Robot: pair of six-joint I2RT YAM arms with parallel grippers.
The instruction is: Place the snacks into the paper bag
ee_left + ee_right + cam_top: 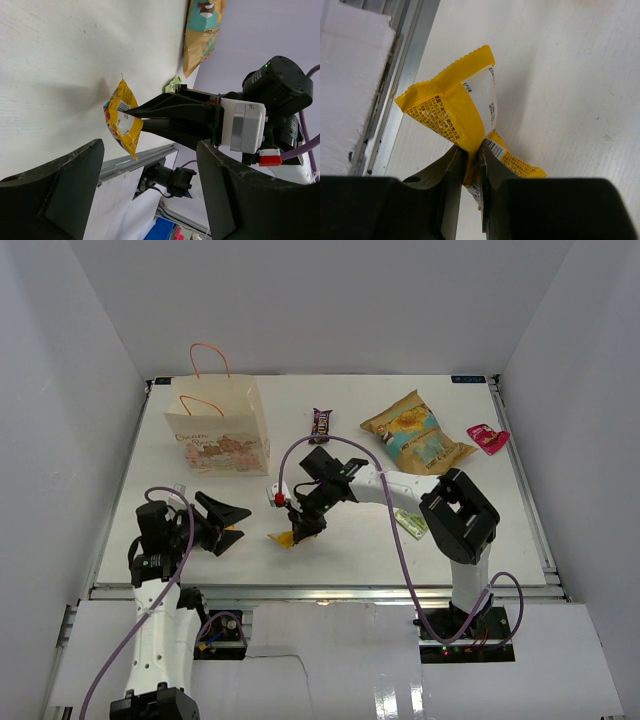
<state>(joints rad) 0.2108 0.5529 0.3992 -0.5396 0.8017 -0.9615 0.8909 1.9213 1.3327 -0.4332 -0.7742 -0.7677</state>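
My right gripper (303, 524) (472, 156) is shut on the yellow M&M's pack (286, 538) (454, 117) (122, 119), pinching it at its middle so the pack folds up around the fingers, near the table's front edge. My left gripper (226, 519) (150, 197) stands open to the left of it with nothing between its fingers; a sliver of yellow (233, 531) shows under them. The paper bag (218, 435) stands upright at the back left. A purple candy bar (321, 424), the chip bag (415, 432) (202, 30) and a green packet (410, 523) (173, 84) lie on the table.
A pink-red packet (488, 437) lies at the back right by the table edge. The metal rail (320, 591) runs along the table's front edge, just below the held pack. White walls close in both sides and the back.
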